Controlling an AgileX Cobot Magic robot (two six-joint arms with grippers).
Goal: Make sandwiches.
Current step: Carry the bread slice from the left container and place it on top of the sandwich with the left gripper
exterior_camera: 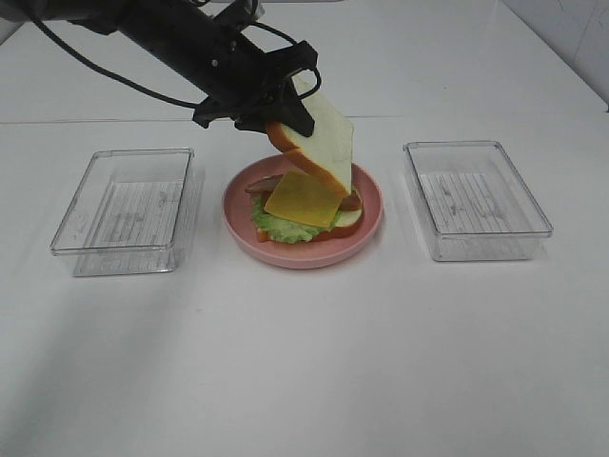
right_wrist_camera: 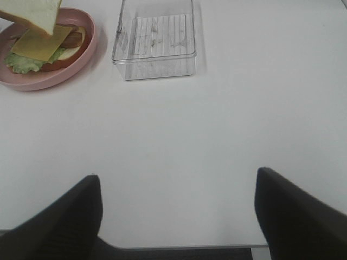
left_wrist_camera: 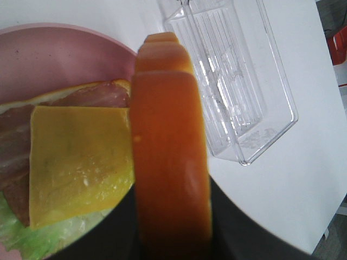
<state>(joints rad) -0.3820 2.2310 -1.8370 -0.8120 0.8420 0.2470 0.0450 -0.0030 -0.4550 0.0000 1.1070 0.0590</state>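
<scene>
A bread slice (exterior_camera: 319,143) was held tilted above the pink plate (exterior_camera: 371,228) by the left gripper (exterior_camera: 276,109), its jaws clenched on the slice's upper edge. The slice's lower corner hung just over the cheese (exterior_camera: 303,198) — whether it touched could not be told from the high view. In the left wrist view the orange-brown crust (left_wrist_camera: 171,162) was seen edge-on, filling the middle between the dark jaws.

On the plate the open stack was laid: a bottom bread slice (exterior_camera: 347,222), lettuce (exterior_camera: 276,227) showing at about 7 o'clock, bacon (exterior_camera: 262,184) poking out at about 10 o'clock, and the cheese on top, set askew.

Two clear trays were placed on the white table (exterior_camera: 304,362): the left tray (exterior_camera: 124,209) at 9 o'clock from the plate, the right tray (exterior_camera: 476,198) at 3 o'clock — each apart from it.

The right gripper (right_wrist_camera: 176,216) was kept out of the high view; in its wrist view the fingers (right_wrist_camera: 65,216) were spread wide, with nothing between them, over bare table well apart from the plate.
</scene>
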